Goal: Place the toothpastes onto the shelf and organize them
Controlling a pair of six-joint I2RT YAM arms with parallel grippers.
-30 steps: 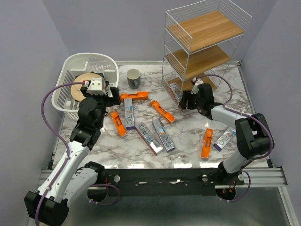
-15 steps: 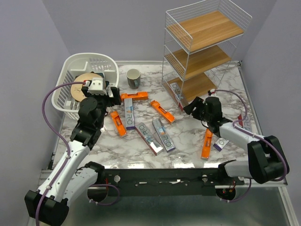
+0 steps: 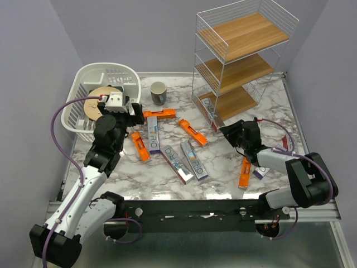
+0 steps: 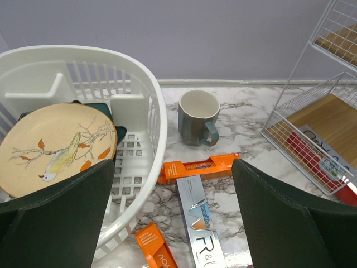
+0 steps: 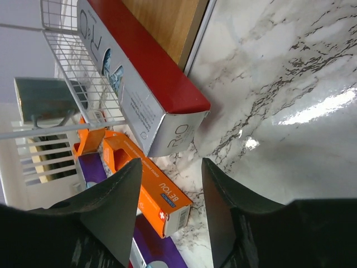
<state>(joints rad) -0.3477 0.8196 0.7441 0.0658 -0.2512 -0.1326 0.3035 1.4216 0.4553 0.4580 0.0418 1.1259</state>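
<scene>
Nearest, in front of the tall white wire shelf [image 3: 245, 34] with wooden boards, an orange cardboard toothpaste box [image 3: 244, 174] and a silver-grey one with purple sides [image 3: 259, 172] lie partly hidden under the right arm. The right gripper [image 3: 227, 129] hangs at the shelf's foot, fingers slightly apart on nothing. Left of the shelf, more boxes scatter over the white marble counter [image 3: 220, 164], where the left gripper [image 3: 134, 111] is spread wide and empty. A white-red box [image 3: 209, 109] lies on the shelf's lowest board. Lilac walls stand behind.
</scene>
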